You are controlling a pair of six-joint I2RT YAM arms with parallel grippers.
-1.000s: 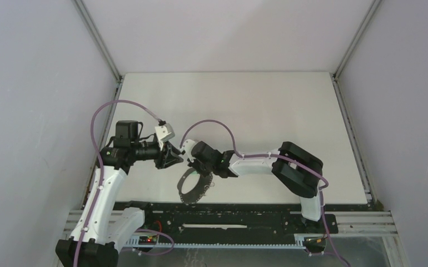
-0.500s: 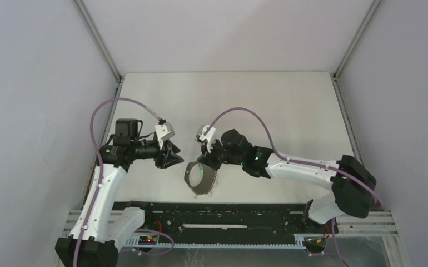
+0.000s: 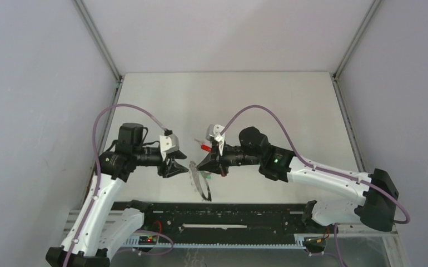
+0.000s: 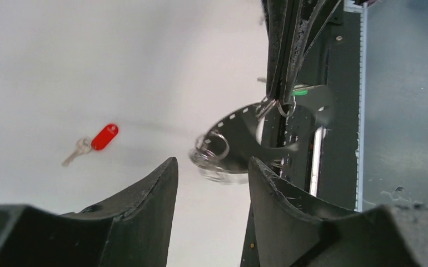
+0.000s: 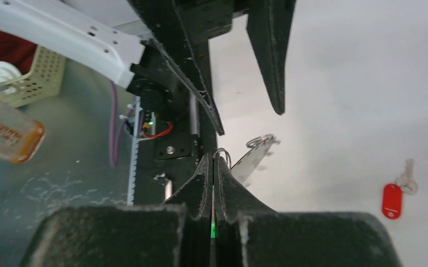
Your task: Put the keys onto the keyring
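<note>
Right tool (image 3: 198, 167) clenched on keyring (image 3: 199, 182); left tool (image 3: 182, 167) released and empty.
The keyring hangs limp between the tools, above the near part of the white surface (image 3: 267, 111). The red key (image 3: 205, 148) lies loose just beyond. Likely fault: the pinch is at the fingertips only, so a swing or knock could drop the keyring. Plain pale walls (image 3: 34, 83) enclose the surface.

A robotics lab booth: white panel walls (image 3: 228, 33), aluminium frame rails (image 3: 99, 39), white table (image 3: 267, 100)
</note>
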